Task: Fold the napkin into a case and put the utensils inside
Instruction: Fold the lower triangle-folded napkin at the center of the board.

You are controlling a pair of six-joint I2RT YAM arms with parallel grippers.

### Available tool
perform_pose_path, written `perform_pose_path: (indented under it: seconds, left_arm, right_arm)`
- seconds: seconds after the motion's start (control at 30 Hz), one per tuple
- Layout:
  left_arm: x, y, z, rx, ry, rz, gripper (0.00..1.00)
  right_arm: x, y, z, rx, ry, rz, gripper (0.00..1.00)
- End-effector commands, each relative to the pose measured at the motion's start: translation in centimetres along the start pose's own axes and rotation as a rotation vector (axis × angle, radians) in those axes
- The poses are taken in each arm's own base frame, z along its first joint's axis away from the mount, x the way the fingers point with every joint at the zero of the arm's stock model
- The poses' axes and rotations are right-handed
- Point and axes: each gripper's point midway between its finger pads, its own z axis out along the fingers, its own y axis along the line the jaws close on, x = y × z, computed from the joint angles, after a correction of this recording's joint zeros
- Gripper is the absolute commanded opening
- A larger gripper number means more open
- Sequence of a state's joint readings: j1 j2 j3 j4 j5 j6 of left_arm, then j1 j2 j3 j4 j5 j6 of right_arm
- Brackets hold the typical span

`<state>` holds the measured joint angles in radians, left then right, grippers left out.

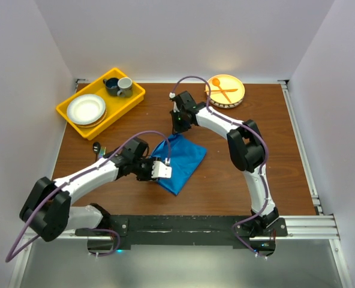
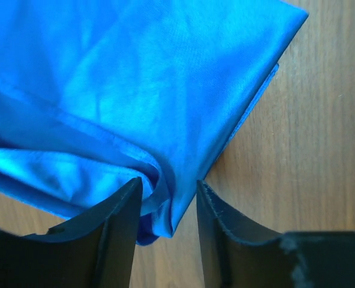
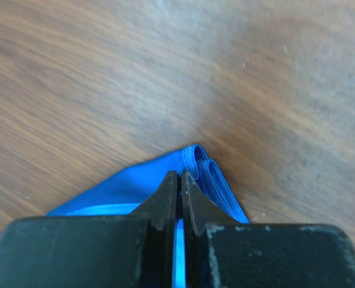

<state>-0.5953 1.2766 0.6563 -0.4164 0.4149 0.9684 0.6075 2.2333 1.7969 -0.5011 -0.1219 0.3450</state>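
The napkin [image 1: 180, 159] is lying doubled on the surface [image 1: 243, 174], mid-fold, with the right end effector [image 3: 178, 177] pinching its far corner and the left end effector [image 2: 168, 189] gaping around its near edge. The next crease is likely needing a firm left grip.

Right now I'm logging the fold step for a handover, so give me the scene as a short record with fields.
napkin: blue, folded, on the table, not yet a narrow case
left gripper: open, fingers either side of a napkin edge
right gripper: shut on a napkin corner
orange spoon and fork: crossed on the round plate, far right
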Motion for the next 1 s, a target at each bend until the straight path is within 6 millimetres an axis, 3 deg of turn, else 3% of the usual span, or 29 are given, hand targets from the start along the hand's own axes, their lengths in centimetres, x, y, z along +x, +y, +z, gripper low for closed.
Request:
perform_pose_path:
  seconds: [0.0, 0.13, 0.33, 0.47, 0.7, 0.97]
  left_arm:
    - [-2.7, 1.0, -2.4, -0.043, -0.103, -0.089, 0.48]
    - [-3.0, 1.5, -4.1, -0.093, -0.136, -0.183, 0.5]
    - [-1.8, 2.3, -5.4, -0.141, -0.163, -0.344, 0.52]
    - [-1.2, 2.7, -5.1, -0.181, -0.153, -0.408, 0.57]
    - [-0.7, 3.2, -4.5, -0.204, -0.131, -0.482, 0.58]
    - [-1.8, 2.4, -2.6, -0.15, -0.119, -0.455, 0.61]
  right_arm:
    - [-2.6, 0.8, -3.7, -0.022, -0.092, -0.034, 0.0]
    - [-2.4, 0.3, -4.1, -0.017, -0.089, -0.046, 0.0]
    - [-2.2, -0.4, -4.6, -0.008, -0.096, -0.078, 0.0]
    - [-1.8, -0.3, -5.0, -0.019, -0.089, -0.1, 0.0]
    - [-0.4, -0.9, -5.4, -0.019, -0.056, -0.171, 0.0]
    - [2.1, -2.4, -4.7, 0.01, -0.007, -0.209, 0.0]
